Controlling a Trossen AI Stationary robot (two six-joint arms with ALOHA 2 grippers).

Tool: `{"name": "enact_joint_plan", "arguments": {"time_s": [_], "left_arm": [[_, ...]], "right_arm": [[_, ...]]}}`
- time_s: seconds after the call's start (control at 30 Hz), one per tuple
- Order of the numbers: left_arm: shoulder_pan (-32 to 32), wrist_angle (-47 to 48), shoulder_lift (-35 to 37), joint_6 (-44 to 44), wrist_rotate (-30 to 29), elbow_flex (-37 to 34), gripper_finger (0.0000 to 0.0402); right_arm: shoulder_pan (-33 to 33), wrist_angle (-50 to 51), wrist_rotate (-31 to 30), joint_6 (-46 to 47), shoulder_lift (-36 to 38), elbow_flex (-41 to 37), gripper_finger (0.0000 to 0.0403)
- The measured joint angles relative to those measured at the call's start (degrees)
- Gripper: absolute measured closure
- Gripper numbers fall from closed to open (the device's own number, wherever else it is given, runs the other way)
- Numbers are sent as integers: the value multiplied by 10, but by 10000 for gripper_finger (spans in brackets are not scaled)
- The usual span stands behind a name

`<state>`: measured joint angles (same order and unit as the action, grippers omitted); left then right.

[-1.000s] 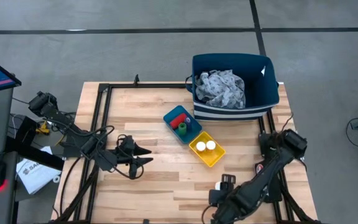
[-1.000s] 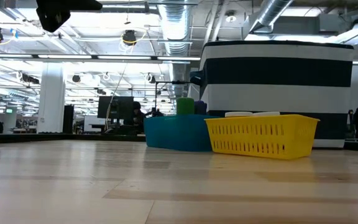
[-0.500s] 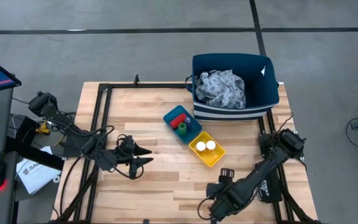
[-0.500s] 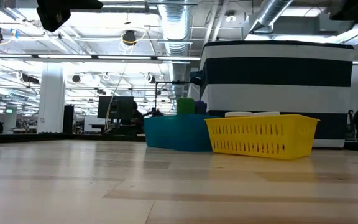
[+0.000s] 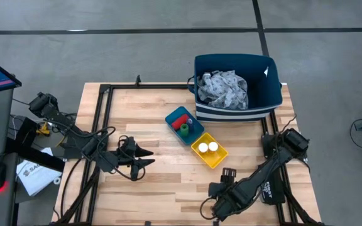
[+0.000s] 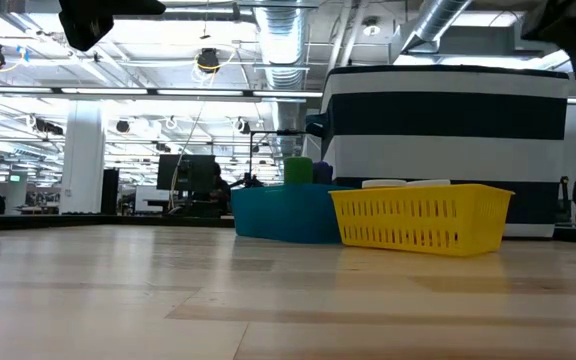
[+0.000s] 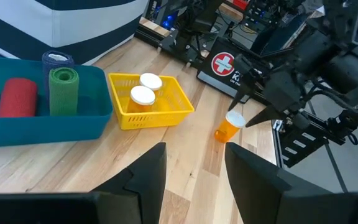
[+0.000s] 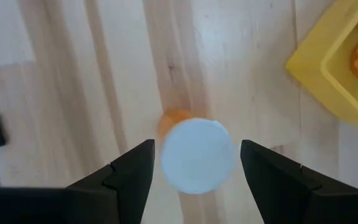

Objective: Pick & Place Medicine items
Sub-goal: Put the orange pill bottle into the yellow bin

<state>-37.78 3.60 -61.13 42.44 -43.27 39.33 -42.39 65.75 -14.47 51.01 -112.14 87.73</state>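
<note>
We held our right gripper point(image 8: 194, 165), fingers apart, directly above the last upright orange pill bottle point(image 8: 194, 152) near the bench's front edge, ready to descend; our left gripper point(image 7: 194, 171) waited part-open.

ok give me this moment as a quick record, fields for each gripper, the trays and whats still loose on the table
right gripper: open, directly above the loose pill bottle, not gripping
left gripper: open, empty, hovering over the table's left half
yellow tray: two white-capped bottles
blue tray: red bandage roll, green bandage roll, blue item
loose: one orange white-capped bottle, upright on the wood, outside both trays
striped bin: holds patterned cloth
</note>
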Motion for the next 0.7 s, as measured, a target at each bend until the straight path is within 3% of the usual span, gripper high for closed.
{"name": "enact_joint_plan", "arguments": {"time_s": [0.7], "left_arm": [[0, 2, 0, 0, 0, 0, 245]], "right_arm": [[4, -43, 20, 48, 13, -56, 168]]}}
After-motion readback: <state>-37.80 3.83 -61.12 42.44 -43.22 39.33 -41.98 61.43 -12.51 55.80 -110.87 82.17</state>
